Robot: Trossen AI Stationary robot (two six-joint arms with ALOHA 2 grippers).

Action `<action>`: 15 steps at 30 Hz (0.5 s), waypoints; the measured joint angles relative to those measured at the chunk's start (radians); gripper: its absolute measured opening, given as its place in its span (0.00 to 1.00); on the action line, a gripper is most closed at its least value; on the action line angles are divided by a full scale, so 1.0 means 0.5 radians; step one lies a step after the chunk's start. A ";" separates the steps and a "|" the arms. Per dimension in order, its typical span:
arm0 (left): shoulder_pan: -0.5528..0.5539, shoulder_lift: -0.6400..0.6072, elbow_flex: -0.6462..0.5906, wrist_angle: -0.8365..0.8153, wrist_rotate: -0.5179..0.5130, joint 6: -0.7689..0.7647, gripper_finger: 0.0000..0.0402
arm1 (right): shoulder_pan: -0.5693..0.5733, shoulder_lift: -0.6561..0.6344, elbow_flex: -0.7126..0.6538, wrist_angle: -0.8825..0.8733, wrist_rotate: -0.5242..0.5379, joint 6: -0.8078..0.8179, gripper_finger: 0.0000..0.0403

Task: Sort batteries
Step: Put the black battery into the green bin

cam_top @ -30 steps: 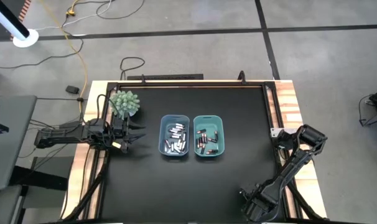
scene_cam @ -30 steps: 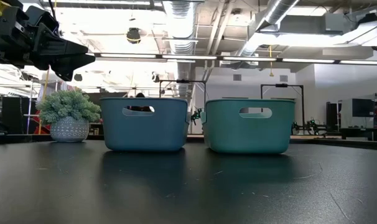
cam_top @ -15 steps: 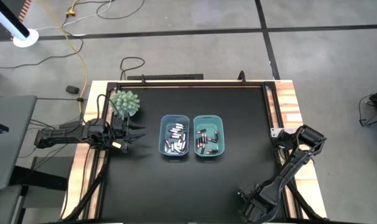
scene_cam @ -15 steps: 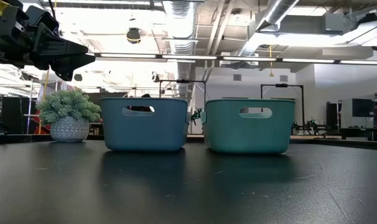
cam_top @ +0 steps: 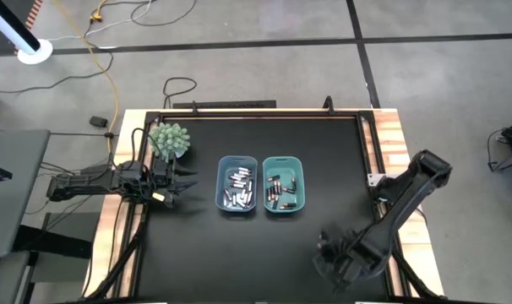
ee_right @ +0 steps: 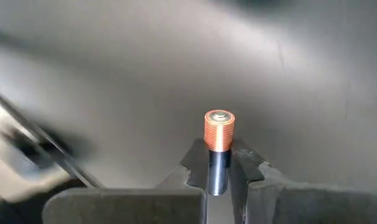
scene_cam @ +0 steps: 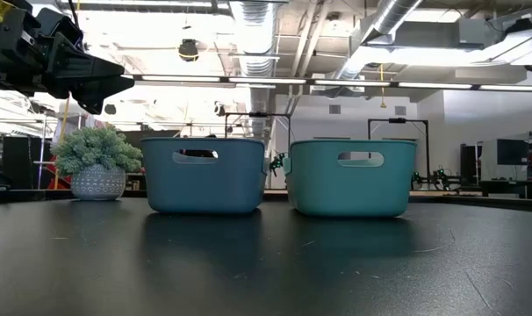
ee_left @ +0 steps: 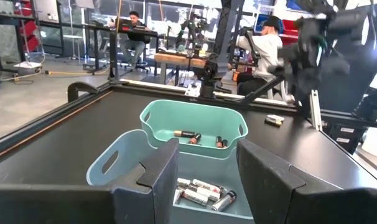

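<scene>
- One dark battery point(ee_right: 218, 146) with a copper end is pinched in my right gripper point(cam_top: 336, 257), lifted above the table's near right.
- Other batteries point(cam_top: 238, 189) sit in the blue bin point(cam_top: 237, 206) and the teal bin point(cam_top: 283, 208).
- My left gripper point(cam_top: 187, 183) hovers spread beside the plant point(cam_top: 169, 139).

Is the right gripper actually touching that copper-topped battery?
Touching. The right wrist view shows the right gripper shut on the battery, both fingers pressing its dark body.

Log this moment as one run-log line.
right gripper: shut on copper-top battery | left gripper: open, facing bins | blue bin: silvery batteries | teal bin: dark batteries
</scene>
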 joint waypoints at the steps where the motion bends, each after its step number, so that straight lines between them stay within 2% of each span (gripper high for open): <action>1: 0.000 0.000 0.000 -0.001 0.000 0.000 0.39 | -0.019 -0.046 0.006 -0.008 0.104 -0.018 0.09; 4: 0.000 0.000 0.000 0.000 0.000 0.000 0.39 | -0.109 -0.164 0.021 -0.011 0.325 -0.110 0.09; 7: 0.000 0.000 0.000 0.000 0.000 0.000 0.39 | -0.263 -0.243 0.055 -0.013 0.446 -0.295 0.08; 11: 0.000 0.000 0.000 0.000 0.000 0.000 0.39 | -0.563 -0.263 0.135 0.035 0.471 -0.640 0.09; 15: 0.000 0.000 0.000 0.000 0.000 0.000 0.39 | -0.906 -0.210 0.188 0.268 0.434 -1.043 0.08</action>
